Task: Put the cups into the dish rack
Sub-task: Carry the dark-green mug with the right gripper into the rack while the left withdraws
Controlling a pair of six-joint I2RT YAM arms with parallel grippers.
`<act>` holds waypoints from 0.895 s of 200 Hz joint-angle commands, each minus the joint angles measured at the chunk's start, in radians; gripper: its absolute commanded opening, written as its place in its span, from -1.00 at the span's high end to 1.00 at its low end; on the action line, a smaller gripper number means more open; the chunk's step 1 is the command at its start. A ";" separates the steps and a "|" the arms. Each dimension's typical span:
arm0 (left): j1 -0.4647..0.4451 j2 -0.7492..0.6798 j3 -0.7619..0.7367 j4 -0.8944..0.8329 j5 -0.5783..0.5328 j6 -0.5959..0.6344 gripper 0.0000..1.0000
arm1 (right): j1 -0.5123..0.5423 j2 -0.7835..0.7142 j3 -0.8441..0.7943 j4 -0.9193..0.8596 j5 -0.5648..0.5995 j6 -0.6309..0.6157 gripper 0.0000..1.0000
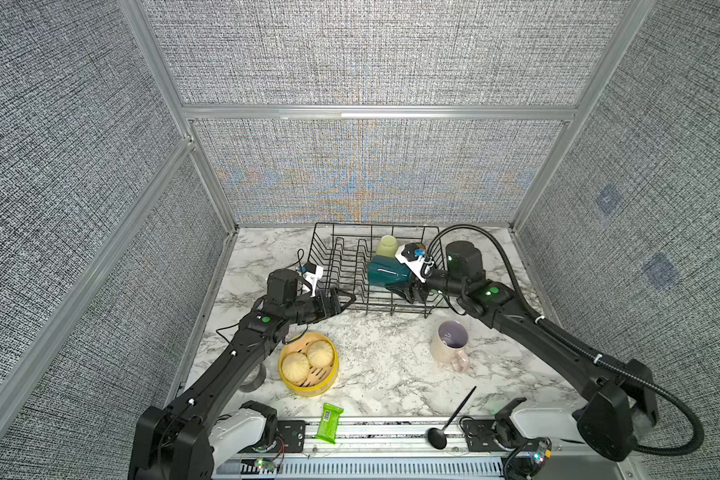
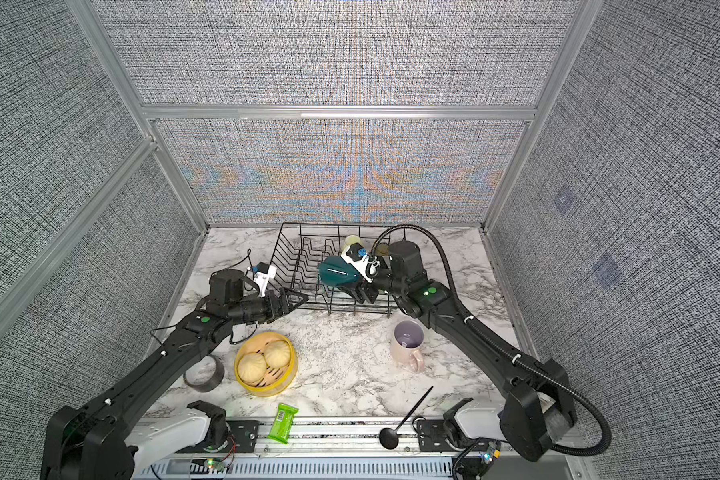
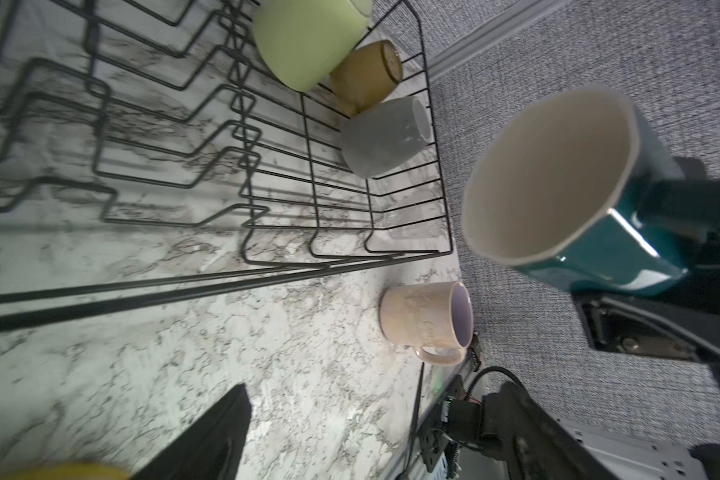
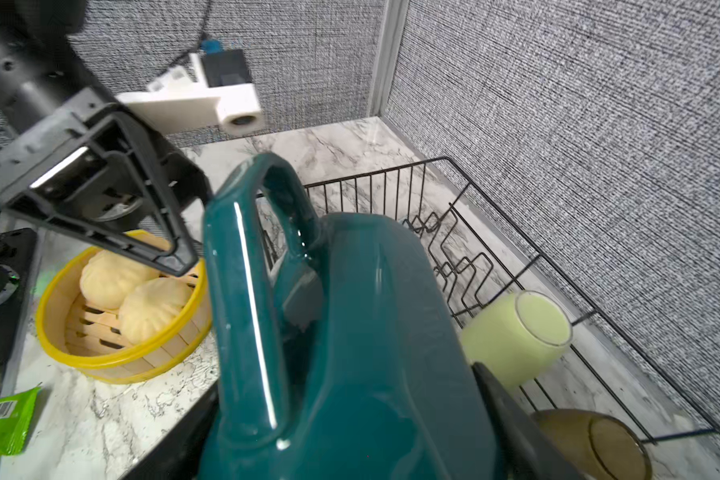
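My right gripper (image 1: pixel 398 282) is shut on the dark teal mug (image 1: pixel 387 270), with one finger on each side of its body (image 4: pixel 371 332). The mug hangs on its side above the right half of the black wire dish rack (image 1: pixel 391 309), cream mouth (image 3: pixel 558 178) facing left. Inside the rack's right end lie a pale green cup (image 3: pixel 304 41), an amber tumbler (image 3: pixel 366 75) and a grey mug (image 3: pixel 385 137). A pink mug (image 1: pixel 449 345) stands upright on the marble, in front of the rack. My left gripper (image 1: pixel 344 301) is open and empty at the rack's front left corner.
A yellow steamer basket (image 1: pixel 304 390) with two buns sits front left of the rack, below my left arm. A grey tape ring (image 2: pixel 204 376) lies beside it. A green packet (image 1: pixel 329 422) and a black spoon (image 1: pixel 454 419) lie at the front edge. Fabric walls close three sides.
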 commanded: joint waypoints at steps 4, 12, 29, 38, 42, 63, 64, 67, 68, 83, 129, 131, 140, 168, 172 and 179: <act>0.002 -0.058 -0.005 -0.150 -0.161 0.080 -0.85 | 0.000 0.061 0.079 -0.105 0.121 -0.051 0.37; 0.002 -0.083 -0.011 -0.177 -0.193 0.081 -0.86 | 0.000 0.091 0.119 -0.157 0.152 -0.060 0.37; 0.002 -0.139 -0.030 -0.207 -0.244 0.071 -0.85 | 0.000 0.152 0.200 -0.270 0.200 -0.085 0.37; 0.002 -0.173 -0.042 -0.214 -0.256 0.069 -0.85 | 0.000 0.185 0.240 -0.314 0.210 -0.097 0.37; 0.002 -0.187 -0.045 -0.221 -0.261 0.071 -0.86 | 0.000 0.199 0.255 -0.332 0.218 -0.103 0.37; 0.002 -0.262 -0.050 -0.282 -0.312 0.075 -0.85 | 0.000 0.284 0.346 -0.414 0.249 -0.122 0.36; 0.002 -0.266 -0.050 -0.284 -0.315 0.075 -0.85 | 0.000 0.287 0.352 -0.419 0.251 -0.122 0.36; 0.002 -0.276 -0.051 -0.290 -0.321 0.074 -0.85 | 0.000 0.300 0.366 -0.433 0.256 -0.123 0.36; 0.002 -0.278 -0.051 -0.292 -0.323 0.074 -0.86 | 0.000 0.304 0.372 -0.438 0.258 -0.123 0.36; 0.002 -0.317 -0.052 -0.319 -0.336 0.073 -0.85 | 0.000 0.366 0.448 -0.505 0.289 -0.120 0.35; 0.002 -0.353 -0.089 -0.364 -0.294 0.076 -0.85 | 0.000 0.535 0.653 -0.693 0.320 -0.128 0.29; 0.002 -0.354 -0.092 -0.363 -0.292 0.075 -0.85 | 0.000 0.541 0.662 -0.703 0.320 -0.130 0.29; 0.002 -0.355 -0.104 -0.358 -0.284 0.072 -0.85 | 0.000 0.569 0.693 -0.736 0.329 -0.138 0.29; 0.002 -0.361 -0.128 -0.332 -0.283 0.063 -0.85 | 0.003 0.647 0.769 -0.818 0.372 -0.171 0.28; 0.002 -0.361 -0.132 -0.323 -0.281 0.060 -0.85 | 0.003 0.660 0.783 -0.832 0.379 -0.173 0.28; 0.002 -0.358 -0.134 -0.312 -0.280 0.059 -0.85 | 0.003 0.680 0.802 -0.849 0.395 -0.178 0.25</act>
